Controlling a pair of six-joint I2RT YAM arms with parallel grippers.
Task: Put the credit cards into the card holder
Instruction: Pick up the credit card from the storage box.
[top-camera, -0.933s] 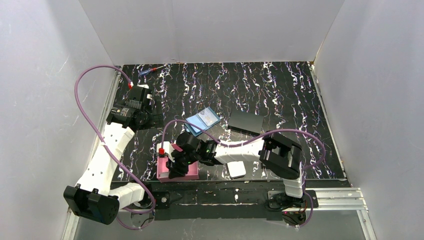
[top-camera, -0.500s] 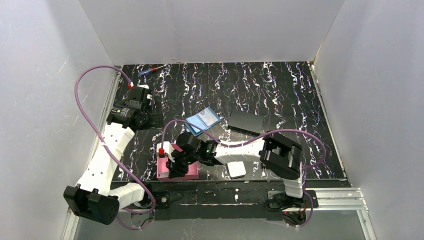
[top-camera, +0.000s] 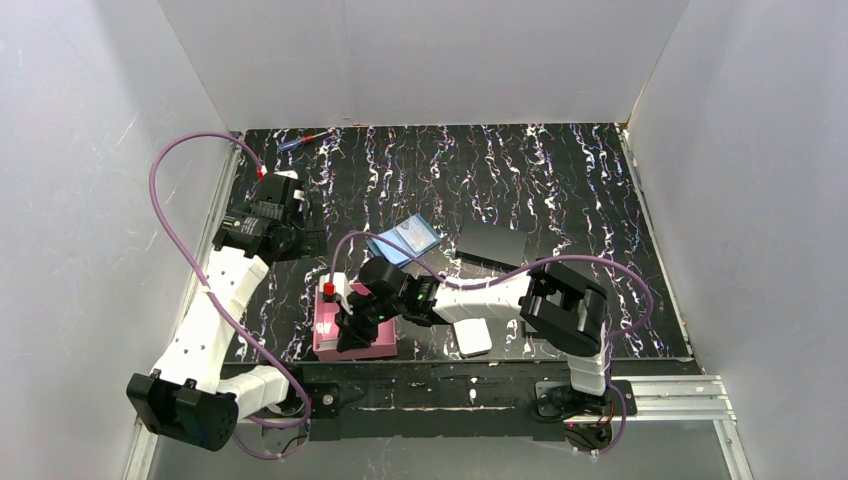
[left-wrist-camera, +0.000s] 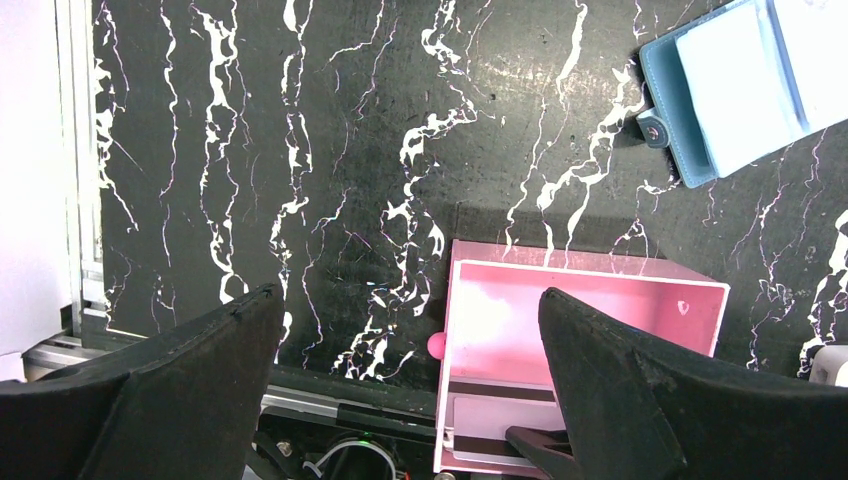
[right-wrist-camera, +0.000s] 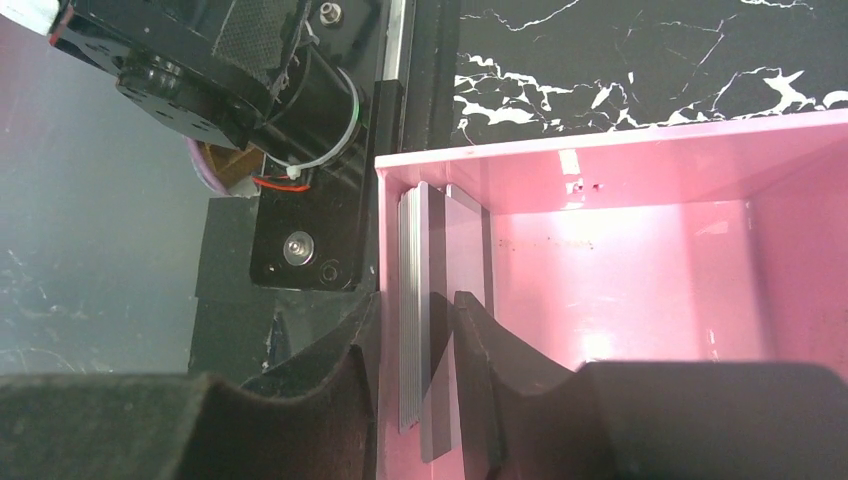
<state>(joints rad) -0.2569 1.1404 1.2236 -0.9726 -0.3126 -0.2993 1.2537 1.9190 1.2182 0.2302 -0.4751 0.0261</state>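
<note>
At the near edge, left of middle, the pink tray (right-wrist-camera: 600, 145) holds the credit cards (right-wrist-camera: 408, 260), which stand on edge against its wall. The right gripper (right-wrist-camera: 418, 325) sets its fingers narrowly either side of them; whether they truly pinch cannot be told. Further in, toward the middle, the card holder (top-camera: 405, 240) lies open, cut off in the left wrist view. By the left edge the left gripper (left-wrist-camera: 408, 310) hangs spread wide

Glossy pink plastic tray (right-wrist-camera: 640, 160), matt grey credit cards (right-wrist-camera: 408, 300), smooth marbled tabletop (left-wrist-camera: 350, 150).
</note>
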